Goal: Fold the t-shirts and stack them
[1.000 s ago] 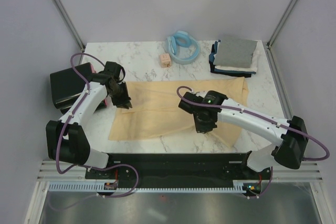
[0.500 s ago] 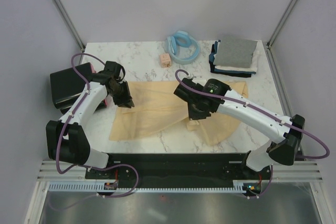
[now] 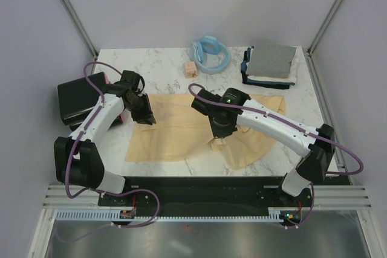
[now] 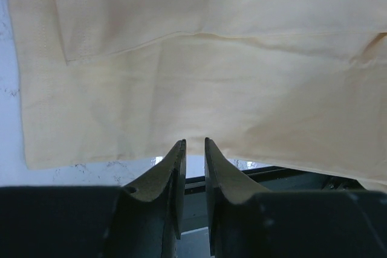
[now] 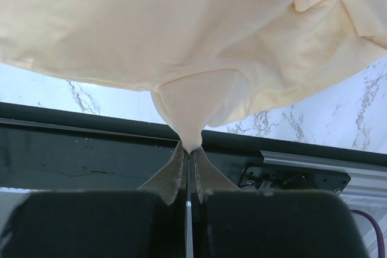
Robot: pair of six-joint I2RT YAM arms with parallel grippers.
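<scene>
Cream shirt (image 3: 175,134) lies spread on the table (image 3: 157,77), long axis left to right. Right gripper (image 5: 188,149), clamped on a pinch of cloth, holds it raised mid-shirt. Left gripper (image 4: 193,143) is at the left end, jaws narrowly apart; hold unclear.

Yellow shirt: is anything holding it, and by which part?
The right pincer pinches the shirt by a bunched bit of its edge. The left pincer is at another edge; hold unclear.
</scene>
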